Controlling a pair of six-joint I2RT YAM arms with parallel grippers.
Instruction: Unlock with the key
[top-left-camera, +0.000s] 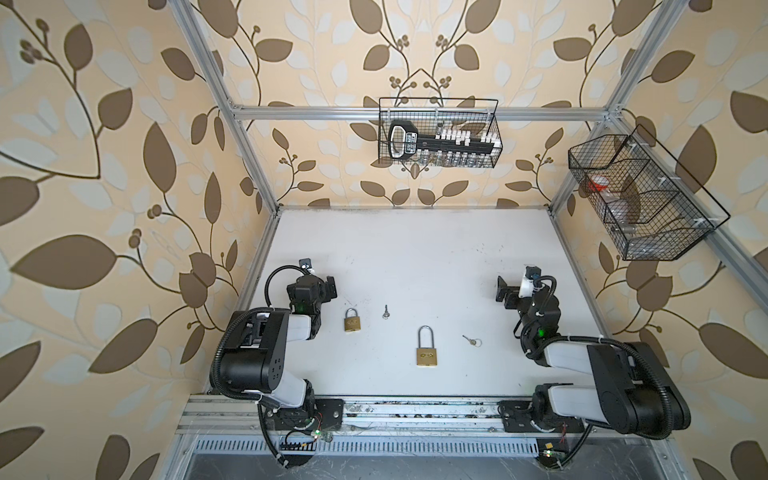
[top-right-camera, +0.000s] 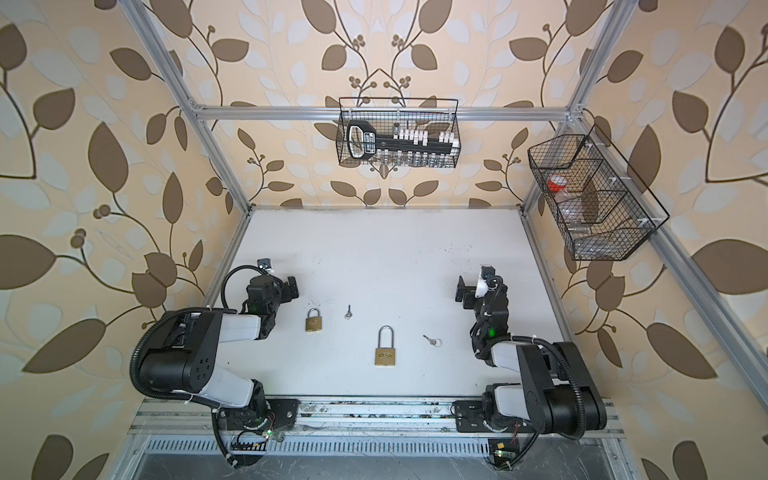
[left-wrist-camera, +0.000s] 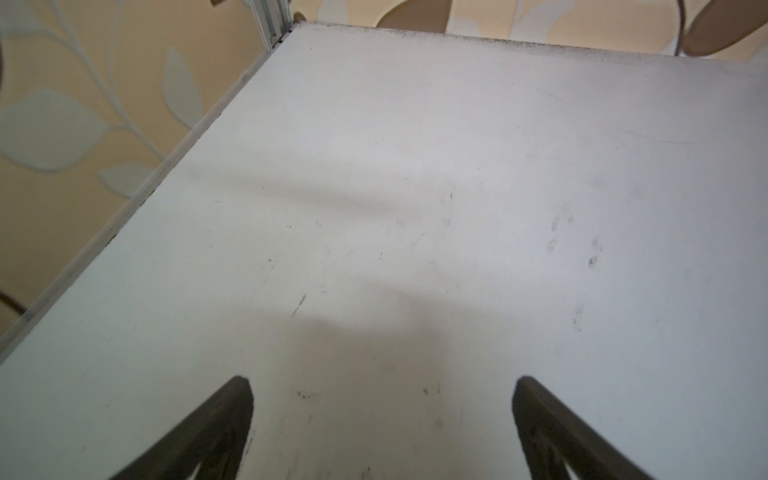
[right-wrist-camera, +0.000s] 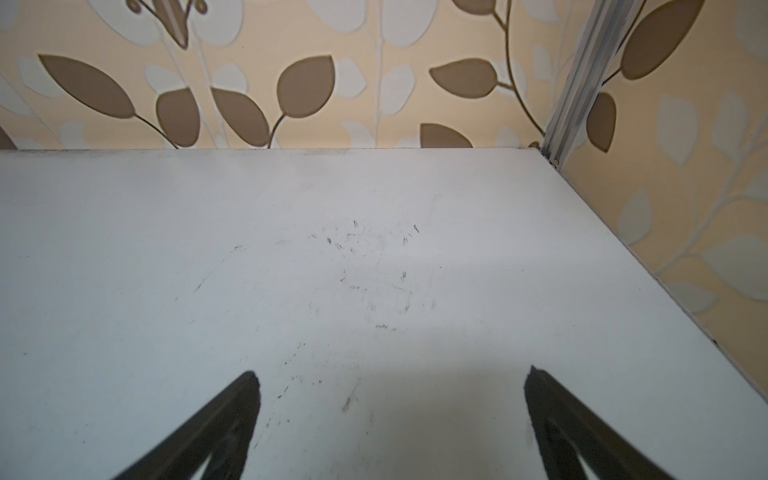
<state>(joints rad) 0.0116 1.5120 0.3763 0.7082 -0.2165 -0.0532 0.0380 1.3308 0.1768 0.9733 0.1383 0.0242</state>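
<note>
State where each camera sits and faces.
Both top views: overhead in front, looking down: table, small padlock, tall padlock, left key, right key; left arm, right arm.
Left wrist: on left arm, facing far left corner; open left gripper shows.
Right wrist: on right arm, facing far right corner; open right gripper shows.
Shared: wrist views both catch table's far edge.

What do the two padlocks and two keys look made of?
The small padlock and long-shackled padlock: yellow-gold bodies, probably brass, dull sheen; grey shackles, likely steel. The bare key and ringed key: silvery grey, seemingly plain metal; too small for more.
</note>
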